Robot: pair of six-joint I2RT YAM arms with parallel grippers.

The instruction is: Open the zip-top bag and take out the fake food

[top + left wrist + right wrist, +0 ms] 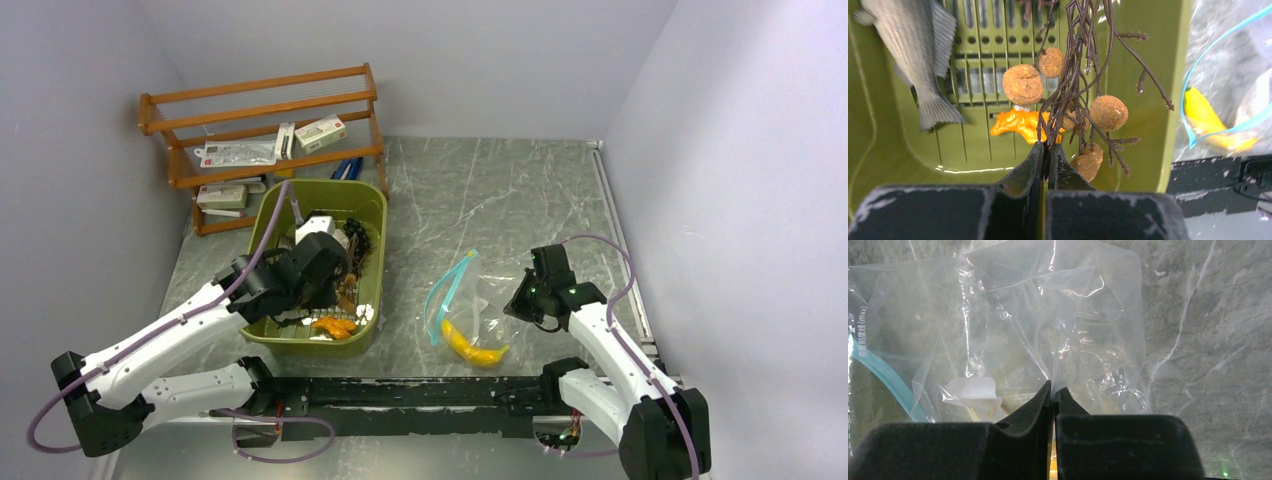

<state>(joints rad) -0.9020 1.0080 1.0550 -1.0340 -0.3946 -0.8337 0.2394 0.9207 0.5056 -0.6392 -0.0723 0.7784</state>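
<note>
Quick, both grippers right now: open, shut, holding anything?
Left gripper: closed on the twig bunch with brown balls, over the green bin.
Right gripper: closed, pinching the zip-top bag.

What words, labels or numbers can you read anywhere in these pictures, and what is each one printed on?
"(max)": printed sideways on the zip-top bag, beside its zip strip; the Chinese characters before it are too blurred to be sure of.
Red-and-white labels on the packets on the wooden rack: too small to read.
No other text is readable.
</note>
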